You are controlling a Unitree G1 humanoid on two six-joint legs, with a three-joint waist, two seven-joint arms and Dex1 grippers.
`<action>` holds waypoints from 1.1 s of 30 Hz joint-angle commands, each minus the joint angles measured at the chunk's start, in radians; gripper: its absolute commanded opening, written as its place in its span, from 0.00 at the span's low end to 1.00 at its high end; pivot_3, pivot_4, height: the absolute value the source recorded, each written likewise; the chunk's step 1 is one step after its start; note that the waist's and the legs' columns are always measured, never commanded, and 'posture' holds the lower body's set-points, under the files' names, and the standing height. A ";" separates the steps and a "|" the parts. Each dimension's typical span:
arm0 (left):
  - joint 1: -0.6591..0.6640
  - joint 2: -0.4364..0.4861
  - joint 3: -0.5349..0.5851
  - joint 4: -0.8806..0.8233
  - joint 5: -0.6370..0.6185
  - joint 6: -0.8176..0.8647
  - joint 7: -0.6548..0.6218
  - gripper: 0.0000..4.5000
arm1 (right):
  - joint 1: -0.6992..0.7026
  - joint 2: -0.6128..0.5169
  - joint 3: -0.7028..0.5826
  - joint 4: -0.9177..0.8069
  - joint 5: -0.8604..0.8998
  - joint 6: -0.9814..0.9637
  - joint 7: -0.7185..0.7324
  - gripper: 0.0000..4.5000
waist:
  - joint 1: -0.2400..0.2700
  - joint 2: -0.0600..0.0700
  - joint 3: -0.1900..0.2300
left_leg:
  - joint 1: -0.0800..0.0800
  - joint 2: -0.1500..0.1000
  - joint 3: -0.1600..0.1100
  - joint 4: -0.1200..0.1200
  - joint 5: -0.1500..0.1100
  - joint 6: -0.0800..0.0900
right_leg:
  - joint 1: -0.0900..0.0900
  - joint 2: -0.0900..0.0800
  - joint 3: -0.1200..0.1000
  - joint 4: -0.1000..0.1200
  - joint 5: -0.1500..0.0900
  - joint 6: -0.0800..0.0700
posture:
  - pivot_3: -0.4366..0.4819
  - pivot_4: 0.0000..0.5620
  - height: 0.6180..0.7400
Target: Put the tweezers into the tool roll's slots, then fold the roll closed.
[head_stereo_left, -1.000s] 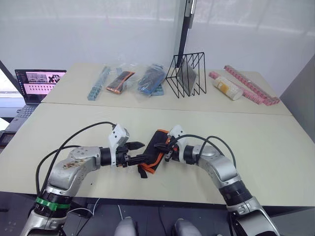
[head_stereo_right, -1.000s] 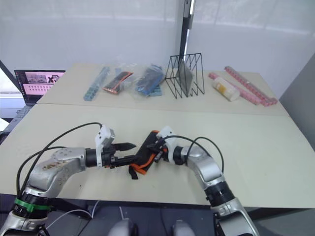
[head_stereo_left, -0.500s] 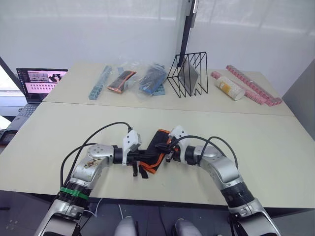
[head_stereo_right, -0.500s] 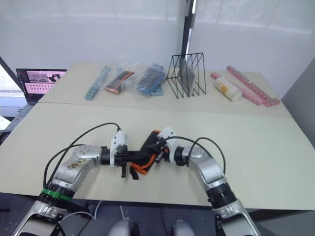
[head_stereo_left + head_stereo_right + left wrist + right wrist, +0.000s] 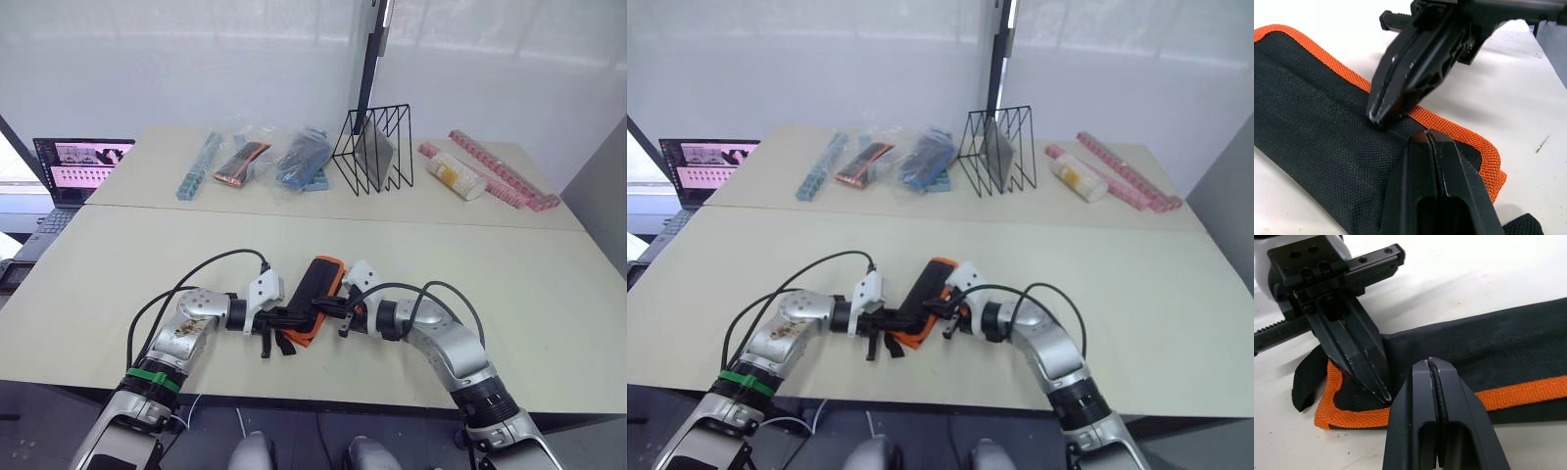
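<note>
The tool roll [image 5: 316, 290] lies folded shut on the near table, black with orange binding, its short strap [image 5: 1304, 382] sticking out at the near end. My left gripper [image 5: 292, 318] is shut, its tips resting on the roll's black fabric [image 5: 1312, 122] near that end. My right gripper [image 5: 330, 312] is shut too and touches the same end from the other side, just inside the orange edge [image 5: 1528, 390]. The two pairs of tips nearly meet on the roll. Nothing sits between either pair of fingers. The tweezers and the slots are hidden.
On the far table stand a black wire rack [image 5: 373, 152], several bagged items [image 5: 241, 161], a blue strip [image 5: 197, 164], a pale cylinder [image 5: 455, 175] and pink strips [image 5: 502, 169]. A laptop [image 5: 80, 163] sits at the far left. A seam divides the two tables.
My left gripper has shut and slid right onto the roll's near end. The right gripper shifted slightly nearer. The roll now lies flatter and folded over.
</note>
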 commanded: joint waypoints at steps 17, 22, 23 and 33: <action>0.084 0.050 -0.009 -0.036 0.063 0.032 0.001 0.01 | -0.180 0.086 -0.113 0.478 -0.066 -0.076 -0.179 0.00 | -0.025 0.006 -0.006 | 0.021 0.001 0.001 -0.004 0.000 0.001 | 0.017 0.002 0.003 -0.002 -0.001 -0.001 | 0.48 0.27 0.56; 0.088 0.051 -0.007 -0.048 0.064 0.037 0.004 0.01 | -0.249 0.104 -0.130 0.594 -0.081 -0.112 -0.218 0.00 | -0.025 0.006 -0.006 | 0.018 0.001 0.002 -0.007 0.000 0.001 | 0.014 0.001 0.004 -0.003 -0.001 -0.001 | 0.48 0.27 0.56; 0.088 0.051 -0.007 -0.047 0.065 0.037 0.004 0.01 | -0.259 0.106 -0.132 0.615 -0.084 -0.117 -0.222 0.00 | -0.025 0.006 -0.006 | 0.018 0.001 0.003 -0.007 0.000 0.001 | 0.014 0.002 0.004 -0.003 -0.001 -0.001 | 0.48 0.27 0.56; 0.075 0.036 0.050 -0.042 0.040 0.024 0.055 0.01 | -0.214 0.101 -0.155 0.476 -0.027 -0.222 -0.119 0.00 | -0.022 0.006 -0.006 | 0.016 0.001 0.003 -0.009 0.000 0.001 | 0.011 0.001 0.004 -0.004 -0.001 0.000 | 0.48 0.27 0.56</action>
